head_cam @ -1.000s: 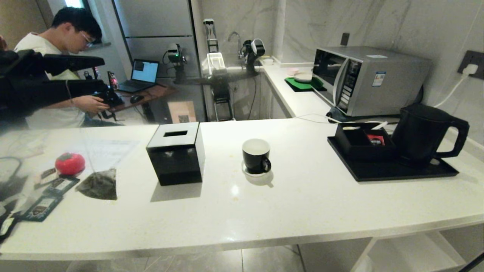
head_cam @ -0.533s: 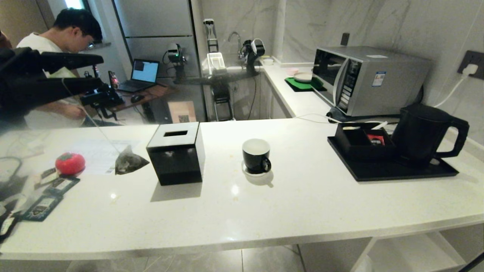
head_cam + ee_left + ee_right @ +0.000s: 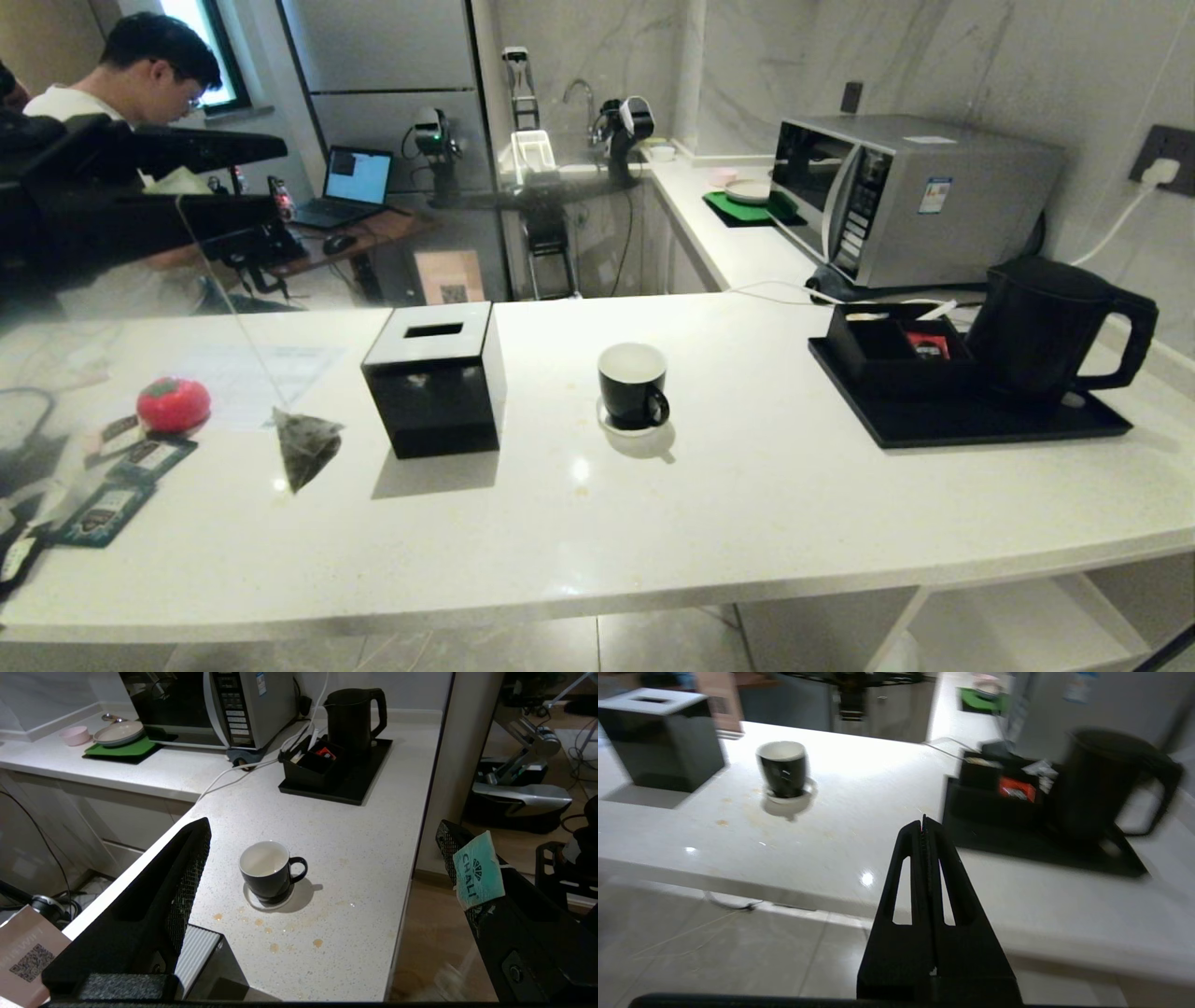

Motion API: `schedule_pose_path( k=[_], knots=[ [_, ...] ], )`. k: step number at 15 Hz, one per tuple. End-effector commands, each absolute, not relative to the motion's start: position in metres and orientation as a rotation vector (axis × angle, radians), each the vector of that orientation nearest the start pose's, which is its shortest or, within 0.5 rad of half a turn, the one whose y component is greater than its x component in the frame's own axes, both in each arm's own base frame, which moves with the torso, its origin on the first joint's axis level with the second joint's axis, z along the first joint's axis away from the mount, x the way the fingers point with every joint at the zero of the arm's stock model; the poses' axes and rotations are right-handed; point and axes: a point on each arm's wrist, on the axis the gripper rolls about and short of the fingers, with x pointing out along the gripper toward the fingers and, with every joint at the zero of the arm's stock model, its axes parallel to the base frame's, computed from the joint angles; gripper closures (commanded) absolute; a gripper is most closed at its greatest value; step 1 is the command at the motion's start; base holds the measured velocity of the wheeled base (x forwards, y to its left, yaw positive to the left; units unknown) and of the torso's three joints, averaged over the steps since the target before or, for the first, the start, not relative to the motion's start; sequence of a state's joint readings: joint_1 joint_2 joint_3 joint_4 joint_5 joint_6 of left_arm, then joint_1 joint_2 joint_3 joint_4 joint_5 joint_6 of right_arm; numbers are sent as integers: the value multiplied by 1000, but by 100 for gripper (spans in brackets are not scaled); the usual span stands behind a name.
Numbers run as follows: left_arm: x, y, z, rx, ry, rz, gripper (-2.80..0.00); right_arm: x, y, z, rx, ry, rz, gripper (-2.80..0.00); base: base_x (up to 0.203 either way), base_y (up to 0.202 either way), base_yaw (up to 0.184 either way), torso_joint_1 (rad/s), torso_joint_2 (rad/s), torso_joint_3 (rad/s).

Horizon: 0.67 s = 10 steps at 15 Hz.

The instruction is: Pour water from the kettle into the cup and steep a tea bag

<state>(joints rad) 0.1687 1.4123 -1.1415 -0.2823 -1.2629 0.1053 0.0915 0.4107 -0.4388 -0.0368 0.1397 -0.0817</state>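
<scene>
Our left gripper (image 3: 219, 177) is up high over the left end of the white counter (image 3: 747, 504), and its fingers (image 3: 187, 877) stand wide apart. A small paper tag (image 3: 479, 870) sticks to one finger, and a thin string runs down from it to the tea bag (image 3: 303, 446), which hangs just left of the black tissue box (image 3: 434, 378). Our right gripper (image 3: 924, 826) is squeezed tight with nothing in it, low in front of the counter edge. The cup (image 3: 633, 385) sits on its saucer mid-counter. The kettle (image 3: 1050, 327) stands on the black tray (image 3: 934, 425) at the right.
</scene>
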Motion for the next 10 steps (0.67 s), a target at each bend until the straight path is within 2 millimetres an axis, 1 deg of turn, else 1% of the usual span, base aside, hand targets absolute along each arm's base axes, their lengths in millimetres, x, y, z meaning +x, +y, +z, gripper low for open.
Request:
schedule_pose_path(
  k=[1, 3, 5, 7, 10],
  knots=[
    [231, 17, 321, 88, -55, -1099, -280, 47, 10, 231, -84, 14, 296, 0, 0, 0, 0, 0, 0, 0],
    [231, 17, 321, 63, -42, -1100, -280, 83, 17, 246, -84, 12, 368, 0, 0, 0, 0, 0, 0, 0],
    [233, 16, 320, 59, -37, -1102, -280, 117, 24, 254, -84, 4, 453, 0, 0, 0, 0, 0, 0, 0],
    [235, 16, 319, 56, -33, -1104, -280, 150, 31, 257, -83, -8, 539, 0, 0, 0, 0, 0, 0, 0],
    [236, 13, 318, 51, -29, -1119, -280, 196, 43, 254, -84, -28, 653, 0, 0, 0, 0, 0, 0, 0]
  ],
)
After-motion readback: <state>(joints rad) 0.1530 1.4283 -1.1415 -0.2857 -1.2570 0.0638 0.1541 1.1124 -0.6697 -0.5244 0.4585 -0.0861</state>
